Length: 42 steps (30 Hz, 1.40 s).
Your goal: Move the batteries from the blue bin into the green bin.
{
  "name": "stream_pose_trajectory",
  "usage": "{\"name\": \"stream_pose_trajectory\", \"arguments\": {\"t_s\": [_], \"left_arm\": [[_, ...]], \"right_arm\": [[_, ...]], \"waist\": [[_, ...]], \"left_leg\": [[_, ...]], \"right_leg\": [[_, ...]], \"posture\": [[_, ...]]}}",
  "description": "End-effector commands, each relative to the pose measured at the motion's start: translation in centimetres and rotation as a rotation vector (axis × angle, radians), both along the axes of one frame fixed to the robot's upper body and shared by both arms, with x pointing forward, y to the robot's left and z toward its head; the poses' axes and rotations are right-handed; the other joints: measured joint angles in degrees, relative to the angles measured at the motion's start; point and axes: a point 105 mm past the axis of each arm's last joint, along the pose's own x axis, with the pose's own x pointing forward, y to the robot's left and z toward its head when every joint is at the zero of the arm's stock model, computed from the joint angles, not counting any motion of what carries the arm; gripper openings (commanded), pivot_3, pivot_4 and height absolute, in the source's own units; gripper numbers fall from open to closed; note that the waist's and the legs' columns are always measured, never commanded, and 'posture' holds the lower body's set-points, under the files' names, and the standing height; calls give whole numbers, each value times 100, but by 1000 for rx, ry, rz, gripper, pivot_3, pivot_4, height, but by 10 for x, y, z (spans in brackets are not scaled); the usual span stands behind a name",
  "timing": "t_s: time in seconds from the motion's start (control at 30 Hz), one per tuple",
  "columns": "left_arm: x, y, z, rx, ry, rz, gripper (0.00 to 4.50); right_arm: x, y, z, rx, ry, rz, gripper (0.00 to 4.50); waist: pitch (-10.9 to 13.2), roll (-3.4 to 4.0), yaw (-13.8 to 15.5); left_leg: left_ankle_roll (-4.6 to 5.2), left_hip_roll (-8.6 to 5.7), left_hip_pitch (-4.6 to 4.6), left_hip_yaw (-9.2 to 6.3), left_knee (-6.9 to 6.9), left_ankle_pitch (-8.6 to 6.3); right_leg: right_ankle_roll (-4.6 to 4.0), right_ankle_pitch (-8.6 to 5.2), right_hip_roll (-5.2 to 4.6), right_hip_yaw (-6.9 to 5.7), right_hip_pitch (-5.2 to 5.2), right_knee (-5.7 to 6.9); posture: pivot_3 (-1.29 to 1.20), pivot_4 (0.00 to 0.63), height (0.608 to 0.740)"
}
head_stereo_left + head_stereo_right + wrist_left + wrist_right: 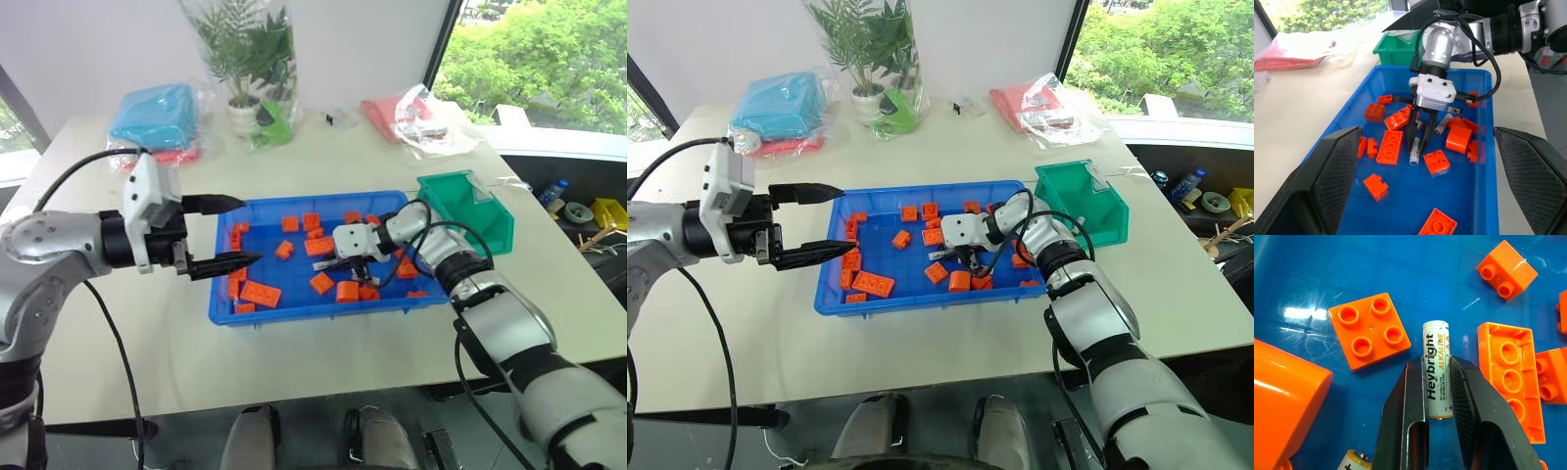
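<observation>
right tool's (1440,396) matte black fingers pinch a glossy white cylindrical battery (1436,366); left tool (230,233) gapes.

The right gripper (1440,382) points steeply down, its two black fingers (1405,416) pinched on a battery (1436,367) that lies lengthwise between them. The left gripper (223,233) points level, fingers spread wide with nothing between.

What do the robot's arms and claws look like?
The arms are shiny silver-grey with black joints, and loose black cables loop along them. The left gripper has a white boxy wrist and two long, pointed black fingers. The right gripper has a white wrist block under a silver elbow-shaped piece, with two slim black fingers whose inner pads look finely textured.
</observation>
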Motion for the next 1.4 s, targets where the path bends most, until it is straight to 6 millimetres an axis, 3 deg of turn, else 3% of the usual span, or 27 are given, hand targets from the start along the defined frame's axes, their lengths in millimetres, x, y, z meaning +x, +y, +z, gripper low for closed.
{"name": "stream_pose_trajectory", "arguments": {"t_s": [0.03, 0.1, 0.17, 0.23, 0.33, 0.47, 0.6, 0.67, 0.8, 0.9, 1.03, 1.13, 1.33, 1.4], "left_arm": [[-1, -2, 5, 4, -35, -16, 4500], [-2, -2, 3, 5, -29, -17, 4500], [-3, -1, -1, 4, -19, -13, 4500], [-3, 0, -5, 5, -7, -9, 4500], [-5, 0, -10, 1, 6, -8, 4500], [-4, -2, -13, -9, 16, -17, 4500], [1, -6, -12, -14, 11, -35, 4500], [4, -9, -10, -22, 1, -44, 4500], [8, -13, -8, -29, -5, -55, 4500], [7, -14, -8, -30, -6, -59, 4500], [6, -13, -10, -29, -4, -55, 4500], [5, -13, -11, -29, -4, -51, 4500], [4, -15, -10, -31, -13, -46, 4500], [3, -15, -9, -33, -17, -43, 4500]], "right_arm": [[10, -11, 26, 86, -51, -83, 567], [16, -15, 53, 202, -59, -169, 567], [21, -27, 93, 375, -54, -310, 567], [21, -52, 128, 529, -46, -479, 567], [18, -101, 158, 653, -81, -733, 567], [8, -169, 162, 652, -160, -1046, 567], [-1, -207, 144, 579, -173, -1224, 567], [-2, -215, 132, 558, -152, -1283, 1251], [3, -208, 130, 547, -168, -1273, 3071], [2, -200, 139, 578, -148, -1218, 3071], [-11, -164, 142, 550, -48, -1014, 3071], [-17, -130, 126, 498, 59, -903, 3071], [-4, -91, 86, 438, 161, -918, 3071], [7, -79, 79, 479, 171, -972, 3622]], "waist": [[-2, -4, 18], [-3, -9, 29], [-1, -5, 26], [2, 0, 27], [-2, -6, 54], [-12, -22, 73], [-9, -17, 32], [-8, -13, 18], [-7, -7, -22], [-6, -6, -3], [-6, -5, 36], [-8, -10, 31], [-9, -11, 37], [-10, -12, 34]], "left_leg": [[0, 0, 0, 0, 1, 0], [0, -1, -4, 0, 2, 0], [0, 0, -10, 0, 2, 0], [0, -1, -17, 0, 0, 1], [-1, -1, -17, -5, -3, 0], [-20, -3, -15, -6, 0, -13], [-20, -2, -15, 2, -2, -13], [-18, -2, -17, 4, -7, -12], [-1, 0, -20, 13, -12, -2], [-1, 0, -20, 14, -10, -2], [-1, 1, -20, 12, -7, -3], [-2, 2, -19, 10, -6, -6], [-14, 3, -18, 8, -6, -13], [-3, 2, -23, 7, -5, -6]], "right_leg": [[0, 0, 0, 0, 0, 0], [-2, 0, -1, 1, -2, -1], [-7, 3, -1, 3, 1, -1], [-12, 10, -1, 6, 5, 1], [-16, 7, 0, 4, -7, -2], [-3, -11, -4, 1, -6, -21], [-1, -10, -6, 2, -6, -36], [-1, -9, -6, 2, -3, -29], [3, -6, -5, 6, -5, -15], [3, -7, -5, 6, -5, -14], [0, -9, -6, 6, -16, -20], [-1, -10, -5, 6, -17, -26], [-2, -9, -5, 6, -17, -27], [-6, -6, -4, 5, -18, -26]], "posture": [[0, 150, 672], [0, 150, 672], [0, 150, 672], [0, 150, 672], [0, 150, 672], [0, 150, 672], [0, 150, 672], [0, 150, 672], [0, 150, 672], [0, 150, 672], [0, 150, 672], [0, 150, 672], [0, 150, 672], [0, 150, 672]]}}
